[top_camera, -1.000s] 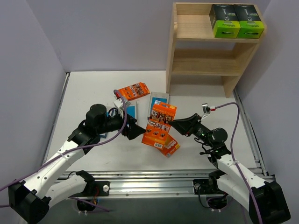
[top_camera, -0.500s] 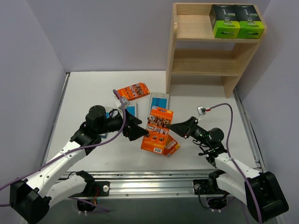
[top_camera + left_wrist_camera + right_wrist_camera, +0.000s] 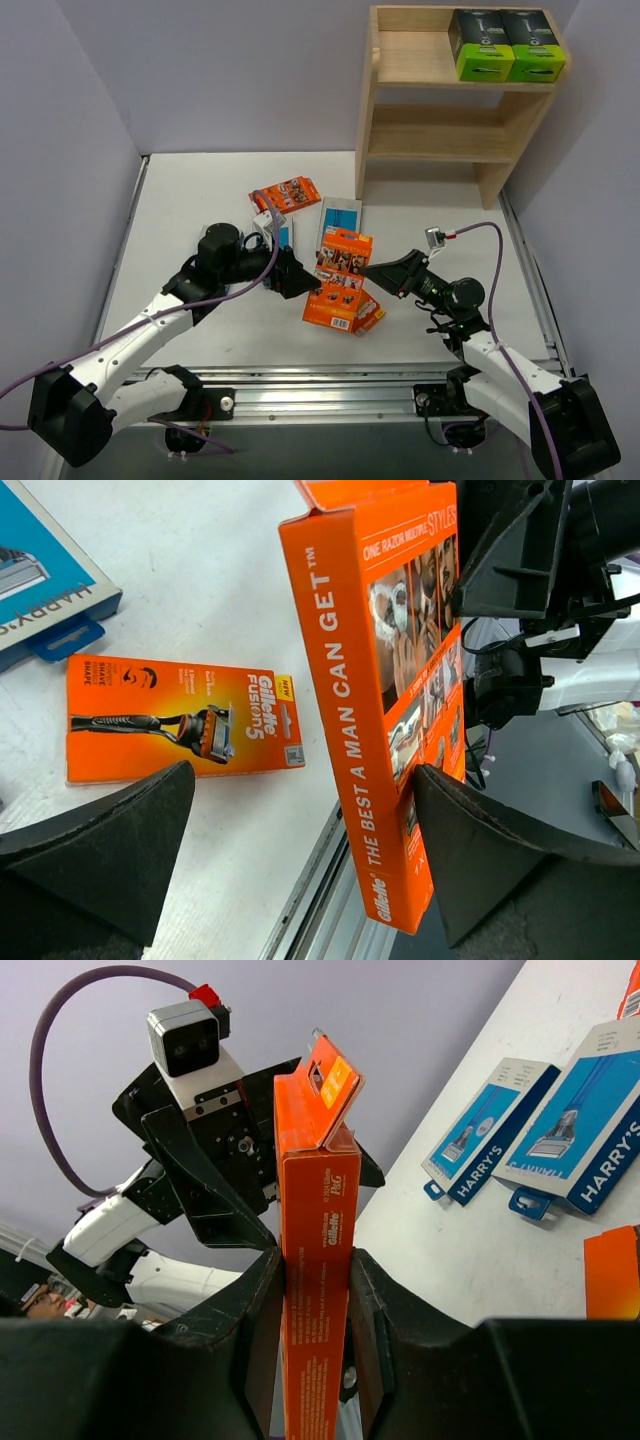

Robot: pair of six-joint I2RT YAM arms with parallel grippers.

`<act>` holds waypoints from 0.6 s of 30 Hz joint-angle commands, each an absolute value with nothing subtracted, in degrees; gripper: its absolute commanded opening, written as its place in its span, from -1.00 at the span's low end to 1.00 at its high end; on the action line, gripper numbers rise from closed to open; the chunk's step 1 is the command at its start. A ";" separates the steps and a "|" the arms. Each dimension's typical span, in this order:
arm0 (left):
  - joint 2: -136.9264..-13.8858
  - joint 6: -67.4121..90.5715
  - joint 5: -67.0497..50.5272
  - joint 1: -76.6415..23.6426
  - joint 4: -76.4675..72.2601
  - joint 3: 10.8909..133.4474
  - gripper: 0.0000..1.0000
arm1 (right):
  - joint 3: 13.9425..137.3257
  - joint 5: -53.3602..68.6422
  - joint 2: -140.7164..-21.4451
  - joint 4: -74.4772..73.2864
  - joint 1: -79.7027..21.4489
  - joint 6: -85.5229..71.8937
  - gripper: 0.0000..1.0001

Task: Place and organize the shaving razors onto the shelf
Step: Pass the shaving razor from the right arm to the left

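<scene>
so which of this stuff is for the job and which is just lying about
for the job: upright orange cardboard razor pack; orange packs lying flat; light-blue razor cards; black boxes with lime-green ends; light wooden two-tier shelf
not part of it: purple arm cables; metal rail

"THE BEST A MAN CAN GET" on upright orange pack (image 3: 352,715); "HARRY'S" on blue cards (image 3: 592,1148).
</scene>
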State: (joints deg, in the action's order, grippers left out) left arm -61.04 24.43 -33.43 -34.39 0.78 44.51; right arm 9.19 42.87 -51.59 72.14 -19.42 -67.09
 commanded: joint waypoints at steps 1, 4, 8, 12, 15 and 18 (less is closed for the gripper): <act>-62.14 25.48 -36.79 -34.19 -1.90 45.89 1.00 | 10.28 43.95 -51.23 95.17 -19.25 -67.85 -1.00; -62.75 30.92 -41.91 -34.28 -11.40 43.86 1.00 | 10.11 43.77 -52.38 97.81 -19.51 -68.99 -1.00; -63.89 37.34 -47.88 -34.28 -23.96 41.49 1.00 | 9.93 43.24 -53.17 101.15 -20.21 -69.87 -1.00; -67.49 41.04 -50.97 -34.45 -28.56 40.61 0.83 | 10.02 42.89 -52.65 100.99 -20.83 -69.70 -1.00; -68.55 41.05 -50.80 -34.80 -28.48 40.25 0.74 | 9.76 42.45 -52.21 100.63 -21.35 -68.91 -1.00; -68.90 40.78 -50.63 -34.89 -27.60 40.34 0.64 | 9.76 42.54 -52.03 100.64 -21.53 -68.64 -1.00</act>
